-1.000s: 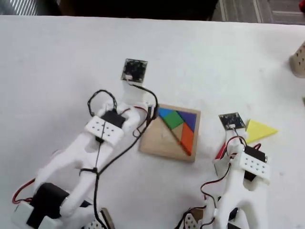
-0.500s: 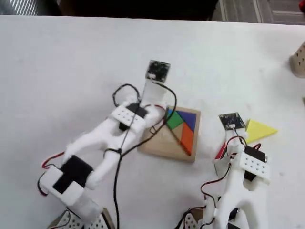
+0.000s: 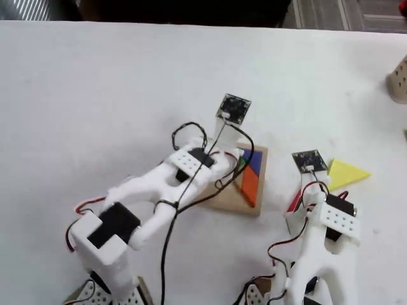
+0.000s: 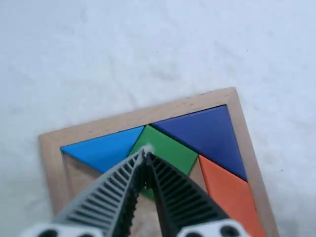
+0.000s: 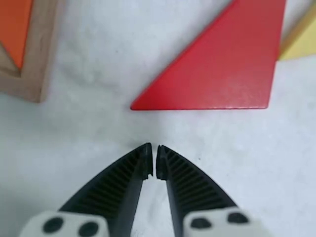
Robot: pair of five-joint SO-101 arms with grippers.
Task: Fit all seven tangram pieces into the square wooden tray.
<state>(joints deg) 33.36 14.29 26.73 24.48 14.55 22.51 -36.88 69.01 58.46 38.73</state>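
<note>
1. In the last second, the left arm swung across from beside the square wooden tray until it hung right over it. The right arm did not move.
2. The left gripper had its jaws pressed together with nothing in them. Its tip was over the green square piece. I could not tell if it touched.
3. That looked like getting ready to nudge a piece flat, not to pick one up.
4. The tray also held a light blue triangle, a dark blue triangle and an orange piece. Some bare wood was left.
5. The big red triangle and the yellow triangle lay outside on the white table, so the job was not done.
6. The right gripper sat low, jaws together and empty, pointing at the red triangle, just short of it.
</note>
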